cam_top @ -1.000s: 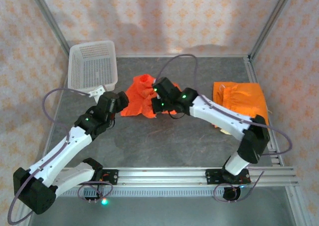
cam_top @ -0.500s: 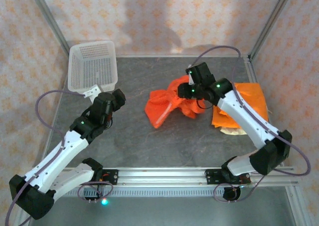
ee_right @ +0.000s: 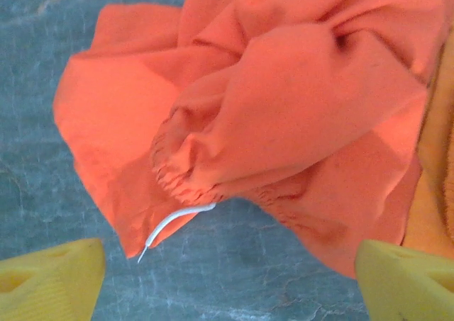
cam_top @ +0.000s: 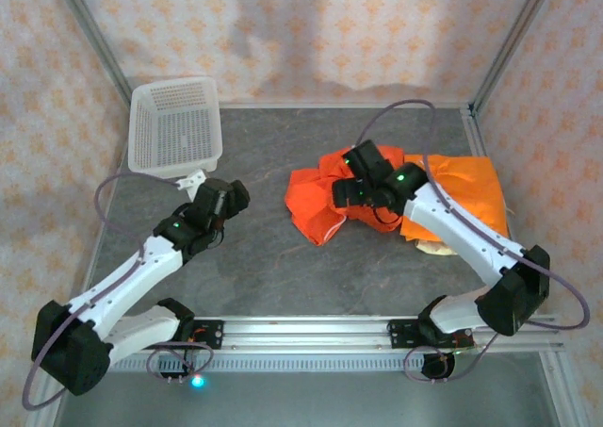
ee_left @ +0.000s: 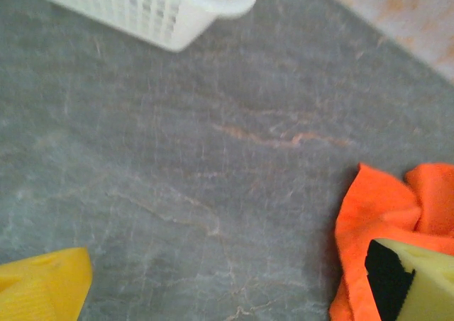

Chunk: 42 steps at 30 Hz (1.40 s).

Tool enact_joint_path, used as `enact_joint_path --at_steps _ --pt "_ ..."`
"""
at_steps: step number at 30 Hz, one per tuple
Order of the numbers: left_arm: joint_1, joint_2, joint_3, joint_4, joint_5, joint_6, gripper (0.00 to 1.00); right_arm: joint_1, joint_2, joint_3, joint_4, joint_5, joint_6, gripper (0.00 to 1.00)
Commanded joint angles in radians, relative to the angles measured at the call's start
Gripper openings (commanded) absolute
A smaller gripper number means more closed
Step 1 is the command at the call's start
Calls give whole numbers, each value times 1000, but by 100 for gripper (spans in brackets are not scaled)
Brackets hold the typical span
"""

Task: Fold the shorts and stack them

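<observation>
The left gripper (cam_top: 226,197) hangs left of the middle of the grey table (cam_top: 273,276), its yellow fingers spread wide with nothing between them. The right gripper (ee_right: 227,282) hovers right of the middle with its fingers spread just as wide, above the crumpled orange shorts (cam_top: 316,205) and gripping none of the cloth.

That pair lies in a rumpled, unfolded heap. A white drawstring (ee_right: 177,218) trails from a gathered band on its near side. By the right edge sit the folded orange shorts (cam_top: 464,193), with a beige scrap (cam_top: 435,249) peeking out beneath their near side. It is probably the tan pair, though too little shows to be sure.

The step in hand looks like flattening the loose pair before folding it. The next move calls for each gripper to take one end of the gathered waistband and draw the cloth out flat on the open stone.

The right arm covers part of the heap from above, so I cannot tell whether it overlaps the folded pile or only touches it. In the far left corner stands the white mesh basket (cam_top: 176,125).
</observation>
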Motion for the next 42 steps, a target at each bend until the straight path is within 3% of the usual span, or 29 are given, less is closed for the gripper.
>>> enact_joint_path --at_steps 1,5,8,12,16,25,30,34,38,42 --pt "-28 81 -13 84 81 -59 100 56 42 -86 -23 109 62 90" --pt "-109 224 48 167 171 -72 97 40 66 -167 -10 187 94 86" --pt "-201 367 141 200 236 -57 94 -22 32 -187 38 107 83 87" --pt "-284 538 274 140 243 -22 88 -36 17 -180 116 82 -1 88" --pt "-290 628 266 241 284 -96 82 -21 122 -92 93 35 -25 88" --pt "-247 796 381 217 284 -119 70 -26 309 -7 178 -8 31 85" --pt "-230 861 419 204 270 -132 51 -117 341 -36 257 -38 79 67" --pt "-222 894 447 205 264 -139 27 -135 380 -11 255 -52 69 36" --pt "-211 870 473 196 229 -130 3 -135 353 19 246 -105 63 19" --pt "-178 767 474 174 179 -108 0 -135 267 67 202 -122 35 7"
